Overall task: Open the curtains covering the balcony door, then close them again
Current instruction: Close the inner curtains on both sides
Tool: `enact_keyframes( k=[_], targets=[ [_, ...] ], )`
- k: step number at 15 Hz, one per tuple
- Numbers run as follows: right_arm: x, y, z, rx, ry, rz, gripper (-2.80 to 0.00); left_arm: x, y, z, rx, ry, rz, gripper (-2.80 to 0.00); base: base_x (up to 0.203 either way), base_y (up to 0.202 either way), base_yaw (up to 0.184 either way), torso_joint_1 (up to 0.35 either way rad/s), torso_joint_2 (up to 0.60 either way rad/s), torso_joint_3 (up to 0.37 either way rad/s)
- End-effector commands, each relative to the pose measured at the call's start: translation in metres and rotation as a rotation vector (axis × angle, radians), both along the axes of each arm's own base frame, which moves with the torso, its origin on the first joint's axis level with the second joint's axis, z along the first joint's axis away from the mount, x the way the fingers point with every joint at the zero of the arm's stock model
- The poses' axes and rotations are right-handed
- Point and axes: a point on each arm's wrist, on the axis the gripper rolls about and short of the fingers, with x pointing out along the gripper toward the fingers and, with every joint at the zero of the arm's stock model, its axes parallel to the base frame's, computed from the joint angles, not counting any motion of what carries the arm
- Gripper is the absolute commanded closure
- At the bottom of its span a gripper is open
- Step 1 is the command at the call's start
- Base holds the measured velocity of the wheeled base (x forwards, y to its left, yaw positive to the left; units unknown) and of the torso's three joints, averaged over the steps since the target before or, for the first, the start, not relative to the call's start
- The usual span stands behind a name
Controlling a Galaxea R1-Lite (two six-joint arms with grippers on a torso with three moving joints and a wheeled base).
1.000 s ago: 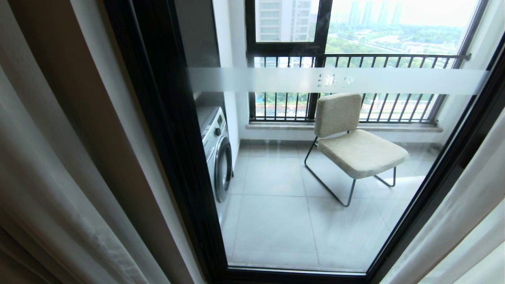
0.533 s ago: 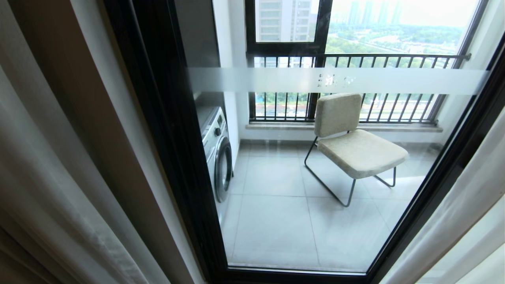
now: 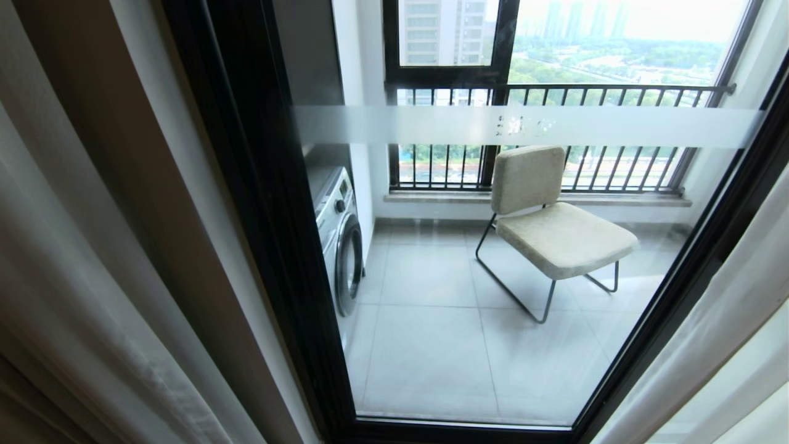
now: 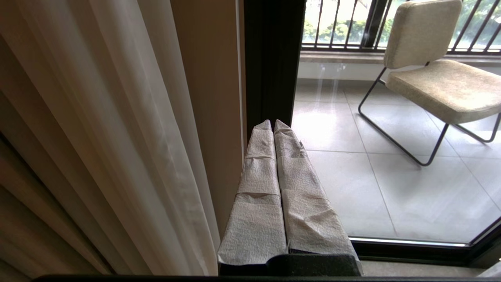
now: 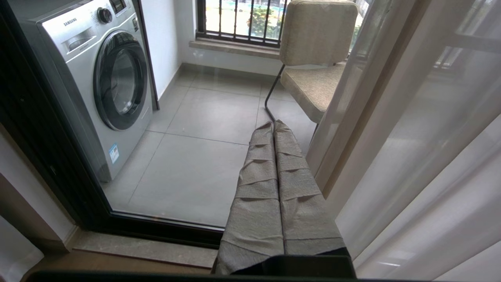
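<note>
My left gripper (image 4: 273,124) and right gripper (image 5: 273,124) both hang closed, gripping nothing (padded fingers pressed together). The curtains (image 3: 80,277) are drawn aside, leaving the balcony door (image 3: 518,126) uncovered between them; behind its glass stand a chair (image 3: 548,216) and washing machine (image 3: 339,234).

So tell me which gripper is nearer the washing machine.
Hard to call. The left gripper points at the door frame beside it; the right gripper faces the chair through glass.
</note>
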Motion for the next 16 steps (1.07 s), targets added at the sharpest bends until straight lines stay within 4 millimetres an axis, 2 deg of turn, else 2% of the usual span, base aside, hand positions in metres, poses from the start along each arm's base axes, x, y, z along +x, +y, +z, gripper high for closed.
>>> enact_keyframes(
  k=[1, 16],
  targets=[
    [0.0000, 0.0000, -0.0001, -0.001, 0.000, 0.001, 0.00, 0.0000, 0.0000, 0.0001, -0.001, -0.001, 0.000, 0.00, 0.000, 0.000, 0.000, 0.000, 0.00, 0.000],
    [0.0000, 0.0000, 0.0000, -0.001, 0.000, 0.001, 0.00, 0.0000, 0.0000, 0.0001, -0.002, -0.001, 0.000, 0.00, 0.000, 0.000, 0.000, 0.000, 0.00, 0.000]
  ],
)
